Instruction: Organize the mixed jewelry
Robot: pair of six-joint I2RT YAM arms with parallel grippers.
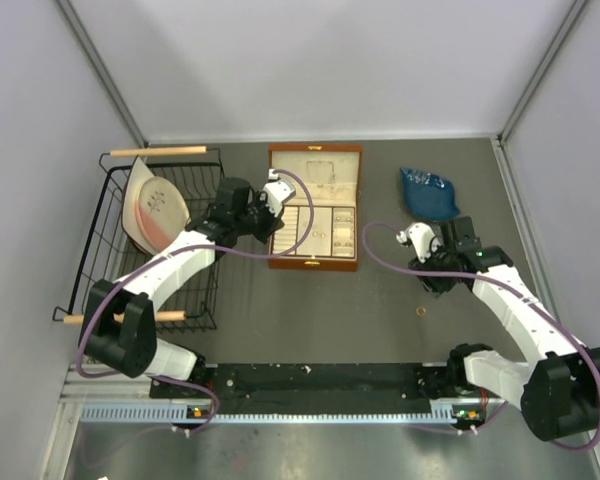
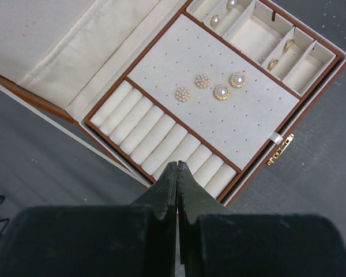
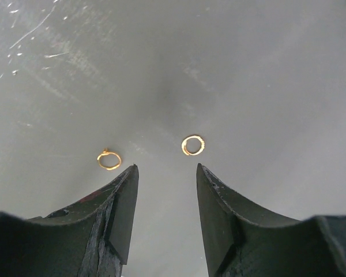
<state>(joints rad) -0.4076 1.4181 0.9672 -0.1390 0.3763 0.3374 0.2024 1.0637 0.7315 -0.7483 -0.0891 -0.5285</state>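
Note:
Two tiny gold rings lie on the bare grey table in the right wrist view, one (image 3: 109, 159) just ahead of my left fingertip, the other (image 3: 192, 145) ahead of the gap. My right gripper (image 3: 165, 167) is open and empty, hovering just short of them. In the top view it (image 1: 427, 272) is right of the box, with one ring (image 1: 418, 312) showing near it. My left gripper (image 2: 177, 164) is shut and empty over the box's ring rolls (image 2: 161, 135); in the top view it (image 1: 272, 228) is at the box's left edge. I cannot make out the chain necklace.
The open brown wooden box (image 1: 315, 262) with cream lining holds several stud earrings (image 2: 210, 86) on its pad and more in small compartments (image 2: 279, 55). A blue dish (image 1: 427, 195) sits at the back right. A black wire basket (image 1: 110, 240) with a pale dish stands on the left.

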